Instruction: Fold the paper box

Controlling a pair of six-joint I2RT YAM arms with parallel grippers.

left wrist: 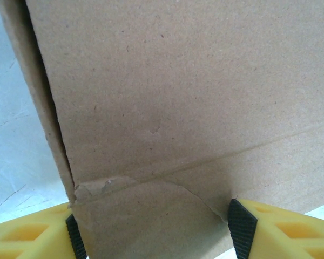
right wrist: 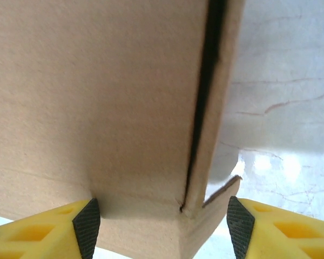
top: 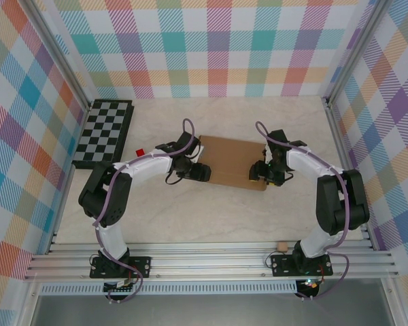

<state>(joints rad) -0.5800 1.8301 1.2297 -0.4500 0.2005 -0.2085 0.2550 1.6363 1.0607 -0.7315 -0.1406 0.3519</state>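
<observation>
The paper box (top: 229, 160), plain brown cardboard, lies flat-topped in the middle of the table. My left gripper (top: 199, 170) is at its left end. In the left wrist view that gripper (left wrist: 157, 237) stands open, with a torn-edged flap (left wrist: 146, 216) lying between the pads and the box wall (left wrist: 183, 86) rising just beyond. My right gripper (top: 259, 174) is at the box's near right corner. In the right wrist view it (right wrist: 159, 226) is open and straddles that corner (right wrist: 183, 208), where a dark slit separates two panels and a small flap tip (right wrist: 227, 189) sticks out to the right.
A black-and-grey chessboard (top: 105, 132) lies at the far left by the wall. A small red object (top: 140, 151) sits between it and the left arm. A tiny brown scrap (top: 281, 245) rests by the right arm's base. Plaid walls close in three sides.
</observation>
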